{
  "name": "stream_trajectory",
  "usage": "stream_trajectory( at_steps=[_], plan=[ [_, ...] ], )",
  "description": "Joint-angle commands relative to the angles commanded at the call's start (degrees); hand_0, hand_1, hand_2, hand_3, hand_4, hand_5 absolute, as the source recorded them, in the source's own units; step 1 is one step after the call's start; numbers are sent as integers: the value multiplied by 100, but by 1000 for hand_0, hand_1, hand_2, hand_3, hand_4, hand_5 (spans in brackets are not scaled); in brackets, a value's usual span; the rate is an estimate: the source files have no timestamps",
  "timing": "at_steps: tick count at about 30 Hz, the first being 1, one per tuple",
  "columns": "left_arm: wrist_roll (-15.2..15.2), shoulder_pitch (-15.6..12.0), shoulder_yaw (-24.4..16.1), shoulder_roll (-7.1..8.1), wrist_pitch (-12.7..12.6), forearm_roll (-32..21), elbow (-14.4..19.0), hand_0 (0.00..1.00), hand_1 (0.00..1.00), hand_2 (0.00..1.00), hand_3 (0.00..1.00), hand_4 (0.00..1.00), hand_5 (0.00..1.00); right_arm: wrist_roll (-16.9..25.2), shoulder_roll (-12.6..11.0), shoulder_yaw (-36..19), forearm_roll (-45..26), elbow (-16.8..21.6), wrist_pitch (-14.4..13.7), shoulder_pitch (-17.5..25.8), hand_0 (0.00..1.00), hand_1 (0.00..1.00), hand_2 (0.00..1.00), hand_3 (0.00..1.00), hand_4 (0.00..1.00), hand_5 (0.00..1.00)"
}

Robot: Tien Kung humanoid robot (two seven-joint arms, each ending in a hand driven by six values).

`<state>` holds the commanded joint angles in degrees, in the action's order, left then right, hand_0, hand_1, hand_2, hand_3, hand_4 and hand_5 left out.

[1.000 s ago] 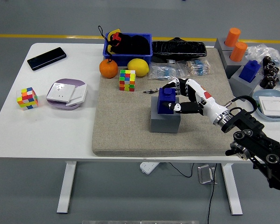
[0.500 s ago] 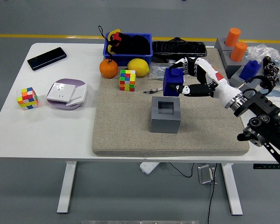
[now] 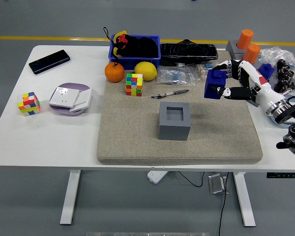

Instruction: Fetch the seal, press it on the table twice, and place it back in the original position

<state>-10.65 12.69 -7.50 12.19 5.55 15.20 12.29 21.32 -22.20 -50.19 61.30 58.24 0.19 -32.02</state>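
A: Where is the blue seal (image 3: pixel 215 83) now?

B: You have it in your right robot hand (image 3: pixel 226 87), with the fingers (image 3: pixel 234 93) wrapped around it. It is up in the air over the far right part of the grey mat (image 3: pixel 137 137), close to the mat's right edge.

A: Is there room to move?

B: Yes. The mat in front of the seal is bare all the way to the near edge. The grey holder (image 3: pixel 174 121) sits in the middle with its hole open on top. A pen (image 3: pixel 170 93) lies between the holder and the blue bin (image 3: pixel 135 50). Just behind your robot hand are the orange pegs (image 3: pixel 248 45) and the crinkly bags (image 3: pixel 187 73), so it is tight back there.

A: What changed?

B: Half a second ago the seal was just above the holder. It has gone right and away from it. The pen was partly hidden then, and you can see all of it now.
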Motion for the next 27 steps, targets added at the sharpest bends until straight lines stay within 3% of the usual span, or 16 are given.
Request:
stream_trajectory(
  at_steps=[9,27],
  plan=[
    [5,-53,57,-20,8,-38,-10,723,692,679,750,683,260,175,211,90,-34,-664,-46,250,566,406,416,434,674,2],
    [11,-66,23,-45,31,16,0,722,693,681,751,684,258,376,477,650,-207,-1460,-178,378,565,402,413,430,676,2]
  ],
)
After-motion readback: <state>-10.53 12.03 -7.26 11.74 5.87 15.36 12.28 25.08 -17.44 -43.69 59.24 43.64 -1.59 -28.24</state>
